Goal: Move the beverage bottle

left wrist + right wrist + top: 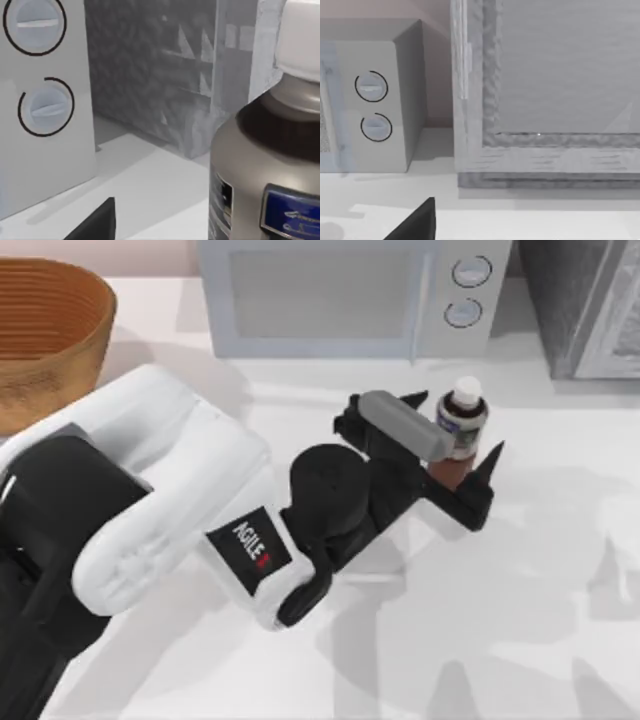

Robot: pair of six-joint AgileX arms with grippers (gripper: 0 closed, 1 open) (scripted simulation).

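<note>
The beverage bottle (463, 418) stands upright in front of the microwave's right end, with a white cap, a grey-blue label band and a reddish-brown lower body. My left gripper (458, 426) reaches in from the left and is open, one black finger on each side of the bottle. In the left wrist view the bottle (270, 165) looms close, and a gap shows between it and one dark finger (95, 222). One dark fingertip (415, 222) of my right gripper, also open, shows in the right wrist view, facing the back of the table.
A white microwave (340, 295) with two round dials stands along the back edge. Beside it at the back right is a grey speckled cabinet (590, 300). A wicker basket (45, 335) sits at the back left. Bare white tabletop (500, 620) lies toward the front right.
</note>
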